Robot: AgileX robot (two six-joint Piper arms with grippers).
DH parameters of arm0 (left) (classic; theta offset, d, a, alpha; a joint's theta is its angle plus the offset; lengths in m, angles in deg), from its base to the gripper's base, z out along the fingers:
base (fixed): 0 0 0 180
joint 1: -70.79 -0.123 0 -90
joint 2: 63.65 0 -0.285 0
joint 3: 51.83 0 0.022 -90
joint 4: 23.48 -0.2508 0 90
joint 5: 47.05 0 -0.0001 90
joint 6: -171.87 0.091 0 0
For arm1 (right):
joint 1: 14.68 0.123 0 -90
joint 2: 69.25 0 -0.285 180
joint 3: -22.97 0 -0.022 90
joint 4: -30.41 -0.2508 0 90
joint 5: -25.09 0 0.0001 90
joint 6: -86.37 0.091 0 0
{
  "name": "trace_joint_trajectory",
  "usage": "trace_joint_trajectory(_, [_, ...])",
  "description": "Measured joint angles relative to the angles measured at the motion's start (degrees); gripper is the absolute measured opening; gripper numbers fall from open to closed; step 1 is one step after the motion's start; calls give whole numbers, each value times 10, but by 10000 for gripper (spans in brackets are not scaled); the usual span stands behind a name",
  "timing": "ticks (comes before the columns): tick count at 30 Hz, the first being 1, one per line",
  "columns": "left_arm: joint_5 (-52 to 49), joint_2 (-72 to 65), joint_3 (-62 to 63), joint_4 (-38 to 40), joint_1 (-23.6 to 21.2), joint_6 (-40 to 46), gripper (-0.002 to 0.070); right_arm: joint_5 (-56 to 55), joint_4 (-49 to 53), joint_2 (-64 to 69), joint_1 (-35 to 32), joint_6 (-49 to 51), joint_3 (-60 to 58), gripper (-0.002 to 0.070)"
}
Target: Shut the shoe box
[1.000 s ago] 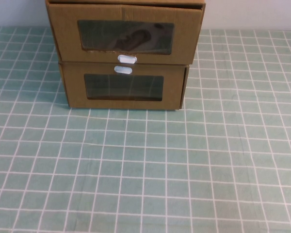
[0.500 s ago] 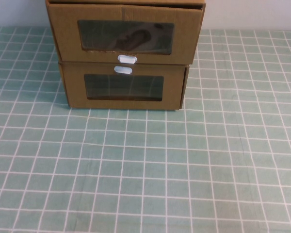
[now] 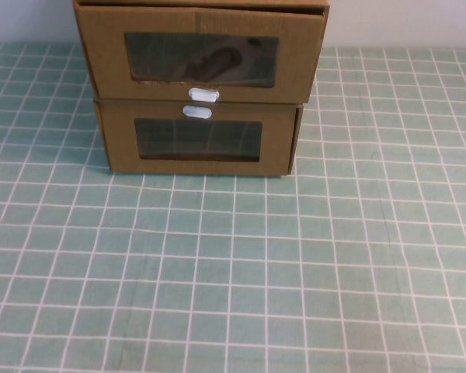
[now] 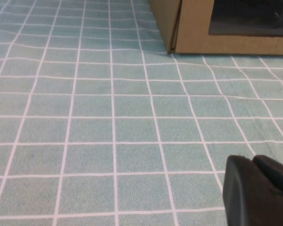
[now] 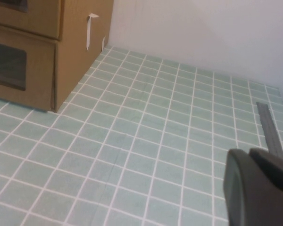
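Lingering high: left gripper (image 4: 253,162), right gripper (image 5: 250,154).

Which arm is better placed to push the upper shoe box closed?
Left, probably. The left gripper faces the lower box's front from nearby; the right gripper sits further back, off the shoe box's right side.

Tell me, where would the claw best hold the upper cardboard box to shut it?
Press the shoe box on its flat front, coming from the front; its white tab is tiny. Left claw and right claw hover over the cloth.
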Motion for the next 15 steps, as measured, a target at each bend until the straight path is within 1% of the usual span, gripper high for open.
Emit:
trace_joint_trajectory(2, [0, 0, 0, 0, 0, 0, -5, 3, -14, 0, 0, 1, 0, -14])
trace_joint_trajectory(8, [0, 0, 0, 0, 0, 0, -5, 3, -115, -26, -6, 1, -5, -14])
trace_joint_trajectory(12, [0, 0, 0, 0, 0, 0, -5, -30, -165, -62, -49, 1, -48, -14])
trace_joint_trajectory(15, [0, 0, 0, 0, 0, -1, -5, -71, -208, -97, -93, -20, -94, -14])
